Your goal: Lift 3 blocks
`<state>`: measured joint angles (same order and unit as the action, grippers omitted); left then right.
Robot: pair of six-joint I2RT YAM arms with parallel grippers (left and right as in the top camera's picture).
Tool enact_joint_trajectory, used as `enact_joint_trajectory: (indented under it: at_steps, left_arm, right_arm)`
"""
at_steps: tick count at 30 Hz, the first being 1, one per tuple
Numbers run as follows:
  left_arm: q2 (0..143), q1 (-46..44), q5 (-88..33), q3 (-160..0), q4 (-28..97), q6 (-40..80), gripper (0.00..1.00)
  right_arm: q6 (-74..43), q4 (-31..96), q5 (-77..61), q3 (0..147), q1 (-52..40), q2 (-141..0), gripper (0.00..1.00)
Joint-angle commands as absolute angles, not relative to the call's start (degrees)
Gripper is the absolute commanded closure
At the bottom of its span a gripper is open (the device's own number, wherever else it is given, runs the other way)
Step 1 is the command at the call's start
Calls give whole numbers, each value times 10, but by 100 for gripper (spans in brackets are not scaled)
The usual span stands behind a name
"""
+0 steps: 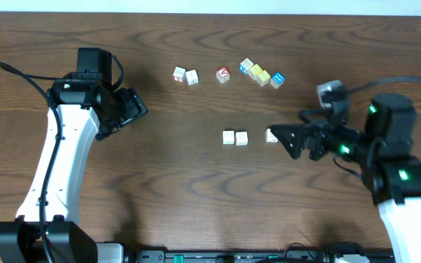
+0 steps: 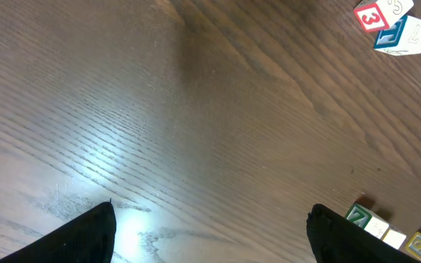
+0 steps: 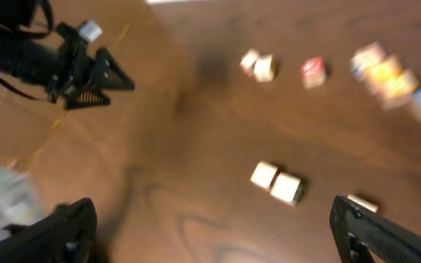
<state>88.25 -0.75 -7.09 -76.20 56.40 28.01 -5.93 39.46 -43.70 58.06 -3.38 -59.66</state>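
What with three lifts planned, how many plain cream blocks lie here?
3: left block and middle block adjacent at centre; right block apart beside them. None seems hidden.

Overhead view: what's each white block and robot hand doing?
left gripper: open, holding nothing.
right gripper: open, holding nothing.
paired blocks: on table, a narrow gap between them.
single block: on table, far below right gripper's finger.
coloured blocks: on table, untouched.

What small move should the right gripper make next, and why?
Probably shift the right gripper sideways so the nearest cream block is centred between its open fingers before lowering. That block lies on the table well below the fingers, off-centre in the wrist view. The other two blocks sit together farther on.
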Motion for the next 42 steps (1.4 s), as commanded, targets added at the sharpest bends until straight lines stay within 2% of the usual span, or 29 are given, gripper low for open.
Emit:
enact_joint_trajectory:
  at_steps: [1, 5, 11, 15, 21, 23, 25, 31, 42]
  left_arm:
    - [878, -5, -63, -759, 565, 270, 16]
    - [878, -5, -63, -759, 565, 270, 16]
    - [878, -5, -63, -759, 565, 270, 16]
    - [878, -5, -63, -759, 565, 270, 16]
    - [878, -5, -63, -759, 565, 270, 16]
    - [878, -5, -63, -759, 565, 270, 16]
    - [878, -5, -63, -759, 565, 270, 16]
    - [878, -5, -63, -759, 565, 270, 16]
    - [878, -5, -63, -759, 565, 270, 16]
  right_arm:
    - [-98, 407, -428, 588, -49, -666, 1]
    - [-133, 459, -301, 613, -82, -748, 1]
    - [-171, 619, -27, 721, -119, -862, 1]
    - [-171, 585, -25, 722, -121, -885, 1]
    - [-161, 536, -34, 690, -121, -910, 23]
    - [-125, 512, -60, 676, -122, -922, 27]
    - [-119, 490, -65, 662, -124, -935, 26]
    - [-121, 456, -65, 640, -144, -983, 12]
    - [-135, 394, -44, 640, -178, -1050, 16]
